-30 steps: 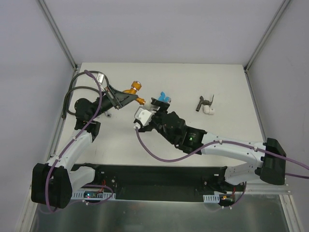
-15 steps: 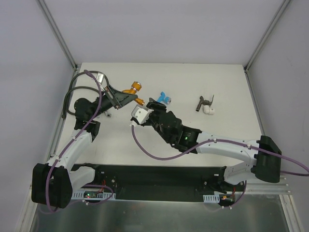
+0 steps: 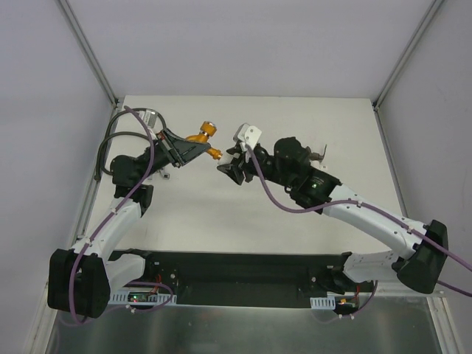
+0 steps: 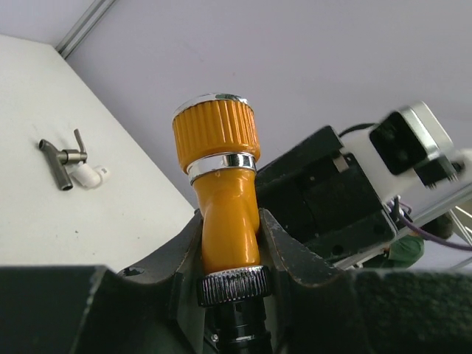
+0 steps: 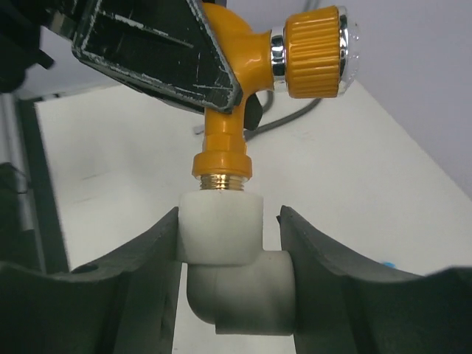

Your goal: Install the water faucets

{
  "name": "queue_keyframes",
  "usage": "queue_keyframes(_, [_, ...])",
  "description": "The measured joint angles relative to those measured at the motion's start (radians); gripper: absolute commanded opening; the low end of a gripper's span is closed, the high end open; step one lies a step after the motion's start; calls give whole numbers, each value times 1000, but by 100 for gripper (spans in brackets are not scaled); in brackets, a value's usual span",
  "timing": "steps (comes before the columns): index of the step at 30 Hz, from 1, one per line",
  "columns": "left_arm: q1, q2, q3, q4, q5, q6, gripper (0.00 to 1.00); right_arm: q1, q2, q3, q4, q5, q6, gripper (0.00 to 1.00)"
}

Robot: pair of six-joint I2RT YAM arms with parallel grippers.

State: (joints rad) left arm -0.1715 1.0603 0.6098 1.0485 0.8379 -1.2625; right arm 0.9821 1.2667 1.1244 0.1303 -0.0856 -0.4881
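My left gripper (image 3: 193, 147) (image 4: 230, 221) is shut on the shiny orange water faucet (image 3: 200, 137) (image 4: 221, 184) and holds it above the table. The faucet's (image 5: 243, 66) brass threaded end sits in the top socket of a white elbow fitting (image 5: 236, 273) (image 3: 220, 169), with a few threads showing. My right gripper (image 3: 227, 168) (image 5: 228, 221) is shut on that elbow, one finger on each side. A dark grey-brown faucet (image 4: 63, 156) (image 3: 318, 155) lies at the back right beside another white elbow (image 4: 88, 175). Of the blue faucet only a sliver (image 5: 389, 264) shows.
A long black hose (image 3: 110, 136) loops at the table's left edge, behind the left arm. The right arm (image 3: 346, 210) stretches across the middle right of the white table (image 3: 295, 110). Grey walls close off the back and sides.
The right arm has swung from below the faucet round to its right and the wrist has rolled over. Its jaws have closed on the white elbow. The left arm has stayed put.
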Motion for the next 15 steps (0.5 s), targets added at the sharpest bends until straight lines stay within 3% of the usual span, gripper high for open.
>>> queue_keyframes(8, [-5, 0, -1, 153, 18, -23, 0, -130, 20, 61, -24, -352, 357, 2])
queue_keyframes(15, [12, 11, -2, 177, 18, -56, 0, -220, 123, 61, 153, -606, 717, 2])
